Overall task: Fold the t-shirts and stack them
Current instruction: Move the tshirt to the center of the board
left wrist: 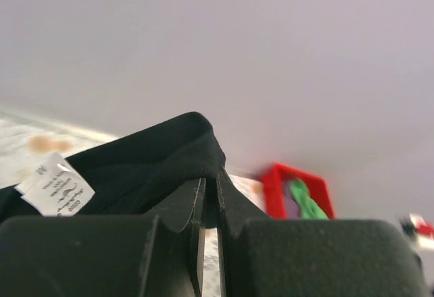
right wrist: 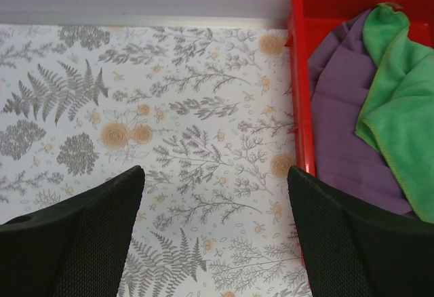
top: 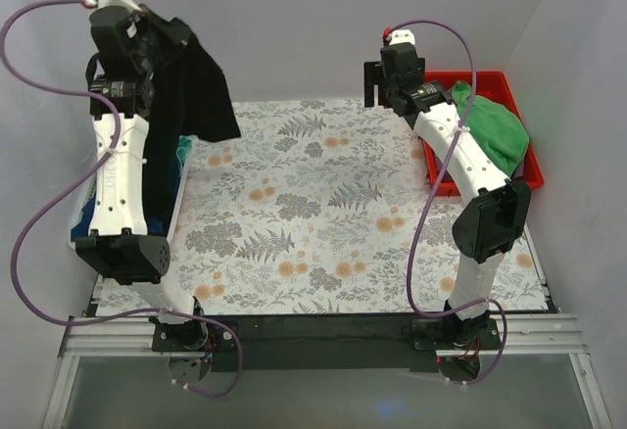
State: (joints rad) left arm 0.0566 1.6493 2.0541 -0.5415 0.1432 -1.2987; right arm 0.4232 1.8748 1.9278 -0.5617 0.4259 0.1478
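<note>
Black t-shirt (top: 204, 91), limp and light, hangs pinched in the left pincer (left wrist: 210, 178); its free lower corner would suit the open right pincer (right wrist: 215, 175).

matt blk cloth shirt (top: 208, 86), glossy red plastic bin (right wrist: 300, 73)

The left arm (top: 118, 174) stands up along the left edge of the tabletop (top: 323, 214), its upper link near vertical and its wrist lifted high by the far left corner. The left gripper (left wrist: 210, 175) has its jaws pressed together, pinching a fold of the black t-shirt (left wrist: 156, 161). The right arm (top: 460, 150) rises from its base, bends at the elbow and reaches toward the far right corner. The right gripper (right wrist: 214, 171) points forward and somewhat down over the tabletop, jaws spread wide, holding nothing.
</note>
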